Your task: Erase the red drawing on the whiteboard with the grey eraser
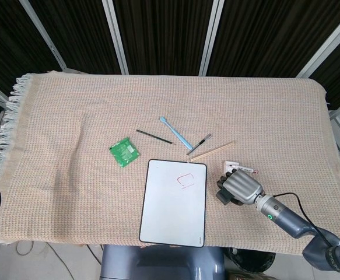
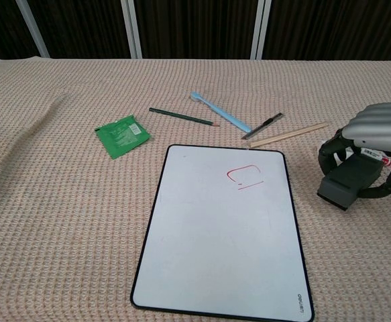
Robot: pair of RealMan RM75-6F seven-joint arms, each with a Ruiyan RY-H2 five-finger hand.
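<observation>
The whiteboard [image 1: 174, 201] [image 2: 223, 235] lies at the table's near edge, with a small red drawing [image 1: 185, 181] [image 2: 244, 177] near its top right. Just to its right my right hand [image 1: 239, 188] [image 2: 377, 131] grips the grey eraser [image 2: 348, 181] [image 1: 223, 195], fingers curled round it from above, and the eraser looks lifted slightly off the cloth. The eraser's left end pokes out towards the board, a short gap away. My left hand is at the far left edge of the head view.
Behind the board lie a green packet [image 1: 124, 151] [image 2: 121, 135], a dark pencil [image 2: 184, 117], a blue toothbrush [image 2: 220, 112], a small black pen [image 2: 262, 125] and a wooden stick [image 2: 288, 135]. A white marker with red print [image 1: 241, 168] sits behind my right hand.
</observation>
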